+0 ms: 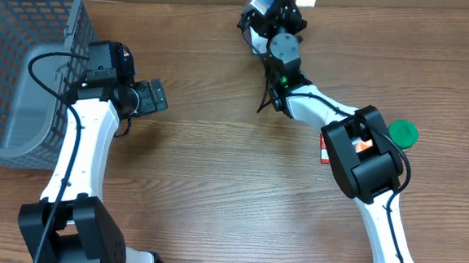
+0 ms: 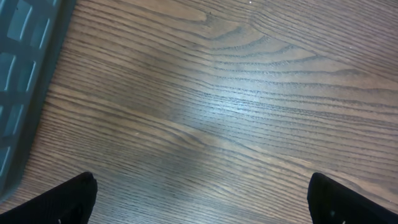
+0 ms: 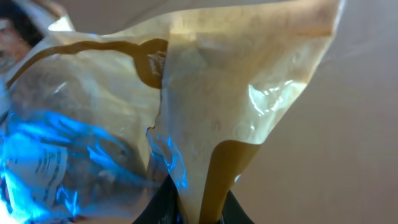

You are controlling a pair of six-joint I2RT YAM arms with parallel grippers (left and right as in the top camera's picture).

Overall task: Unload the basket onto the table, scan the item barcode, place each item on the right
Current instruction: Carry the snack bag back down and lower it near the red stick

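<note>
On the big wooden table (image 1: 214,195), a gray basket (image 1: 18,61) sits at the far left. Just beside it is the left gripper (image 1: 151,96), with its fingers spread wide and nothing between them. The right arm (image 1: 363,156) reaches to the far edge of the table. There the right gripper (image 1: 268,11) pinches a shiny bag (image 3: 205,93) by one edge, its fingers almost closed on it. The bag is tan and brown, with a see-through part that looks blue. A small green round thing (image 1: 402,134) lies near the right arm.

I think the step now is showing the bag's barcode so it can be read. To do it well, hold the bag steady and turn it slowly. I cannot see the barcode, so it may be on a crinkled or hidden side. The bag looks slippery, so a firm pinch will stop it sliding out.
</note>
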